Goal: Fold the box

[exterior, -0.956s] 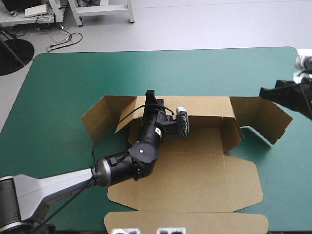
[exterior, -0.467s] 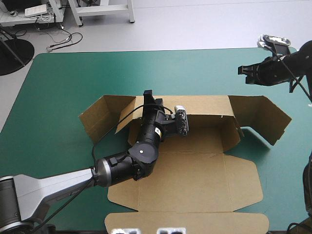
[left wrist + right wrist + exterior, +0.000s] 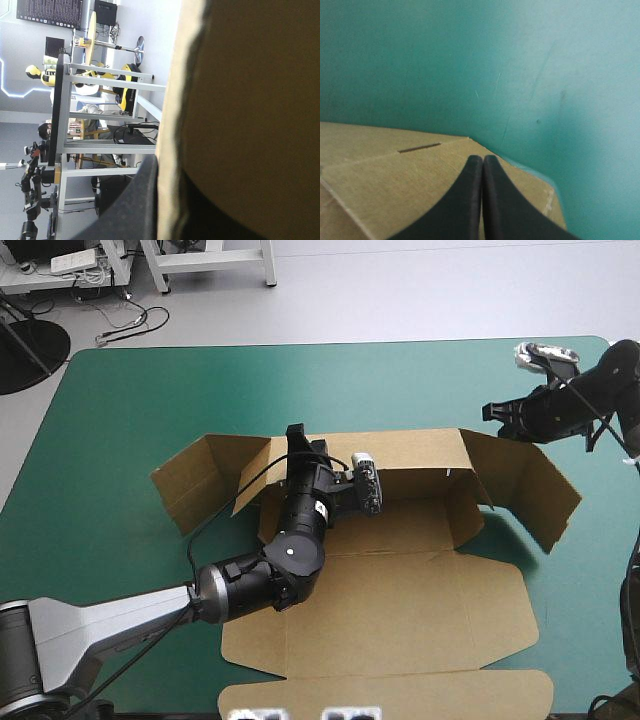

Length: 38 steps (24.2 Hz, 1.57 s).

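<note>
The left tool (image 3: 298, 437) is clamped on the top edge of the far wall (image 3: 410, 450) of the box (image 3: 400, 610). Its wrist view shows one black finger (image 3: 132, 200) lying against the brown sheet, with the other visible on the board's other side. The grip looks meant to hold that long wall upright, so the ends have something to fold against.

The right tool (image 3: 482, 159) has its fingers pressed together in a single point and holds nothing. It hangs over the box's right end, just above the right end flap (image 3: 525, 485), which stands splayed outward from the wall. A closed tip makes a good pusher, so this flap is probably the next thing to be swung inward.

At the box's other end the left end flap (image 3: 195, 485) also angles outward. The box's base and lid panels lie flat on the teal-green bench (image 3: 150, 400), the box being near its middle and only partly raised.
</note>
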{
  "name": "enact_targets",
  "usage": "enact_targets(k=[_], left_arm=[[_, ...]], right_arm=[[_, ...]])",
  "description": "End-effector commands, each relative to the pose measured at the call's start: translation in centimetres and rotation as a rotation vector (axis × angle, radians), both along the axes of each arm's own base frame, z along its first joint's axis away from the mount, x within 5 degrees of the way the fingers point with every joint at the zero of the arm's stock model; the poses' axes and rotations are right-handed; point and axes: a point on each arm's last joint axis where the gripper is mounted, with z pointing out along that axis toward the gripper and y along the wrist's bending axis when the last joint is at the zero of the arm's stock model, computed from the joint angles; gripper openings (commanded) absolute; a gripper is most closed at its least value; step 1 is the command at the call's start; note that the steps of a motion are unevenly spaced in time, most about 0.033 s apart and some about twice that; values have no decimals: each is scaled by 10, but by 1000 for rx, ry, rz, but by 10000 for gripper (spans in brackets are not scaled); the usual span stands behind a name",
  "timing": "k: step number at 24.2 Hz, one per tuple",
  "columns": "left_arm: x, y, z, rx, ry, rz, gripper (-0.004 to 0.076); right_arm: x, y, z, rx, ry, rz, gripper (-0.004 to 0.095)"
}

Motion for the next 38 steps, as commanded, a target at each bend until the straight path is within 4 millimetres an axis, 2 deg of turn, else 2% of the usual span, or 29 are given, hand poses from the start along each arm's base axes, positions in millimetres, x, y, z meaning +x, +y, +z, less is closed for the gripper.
enact_targets(k=[1, 6, 8, 12, 17, 24, 29, 32, 34, 38], left_arm=[[-3, 7, 27, -55, -90, 21, -10], [-3, 6, 27, -58, -86, 8, -10], [-3, 4, 27, -60, -81, -9, -10], [-4, 0, 25, -61, -66, -54, -10], [-2, -3, 19, -28, -60, -56, -10], [2, -10, 4, 19, -45, -50, -10], [3, -10, 2, 25, -41, -46, -10], [3, -10, 2, 25, -41, -46, -10], [3, -10, 2, 25, -41, -46, -9], [3, -10, 2, 25, -41, -46, -10]], right_arm=[[-20, 5, 12, 25, -41, 51, -15], [-45, 10, 15, 14, -76, 116, -15], [-54, 14, 13, 38, -159, 120, -15], [-82, 20, -14, 62, -338, 98, -15], [-109, 27, -40, 125, -402, 79, -15], [-127, 31, -54, 107, -419, 129, -15], [-135, 31, -58, 58, -525, 165, -15], [-135, 32, -59, 53, -529, 189, -4], [-138, 33, -60, 52, -498, 207, 62], [-142, 34, -64, 31, -451, 271, 316]])
